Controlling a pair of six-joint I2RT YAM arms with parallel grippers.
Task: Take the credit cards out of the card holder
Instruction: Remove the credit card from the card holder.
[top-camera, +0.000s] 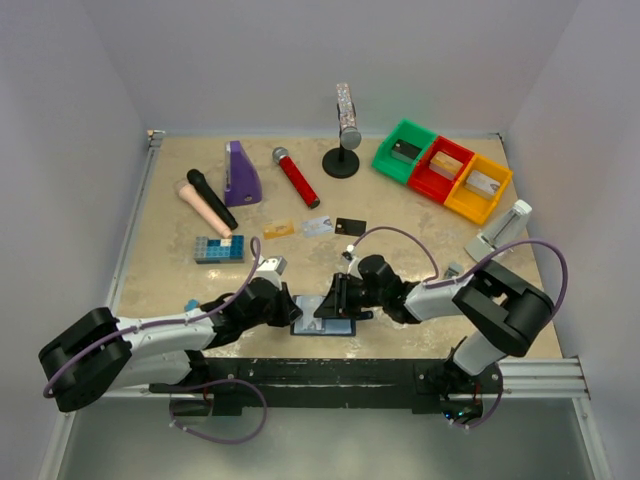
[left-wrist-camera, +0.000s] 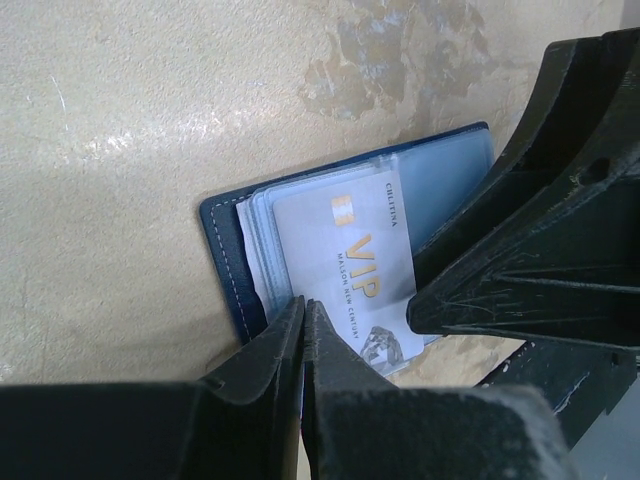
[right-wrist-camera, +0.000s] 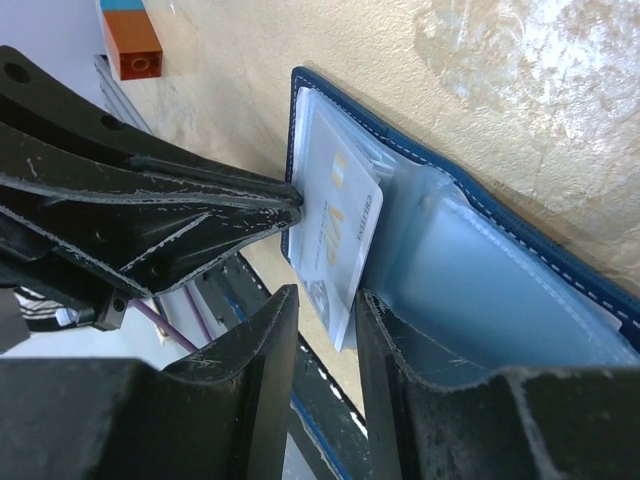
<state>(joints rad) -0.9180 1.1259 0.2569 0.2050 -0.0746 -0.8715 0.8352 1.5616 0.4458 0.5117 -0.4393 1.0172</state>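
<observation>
L claw (left-wrist-camera: 305, 306) shut at edge of open card holder (left-wrist-camera: 224, 262); R claw (right-wrist-camera: 326, 296) apart astride VIP card.

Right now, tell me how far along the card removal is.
Done: three credit cards lie on the table beyond the card holder. In hand: the holder lies open, the left gripper shut at its edge, the right gripper straddling a white VIP card, not yet clamped. Left: that card and the sleeves behind it, contents unclear.
</observation>
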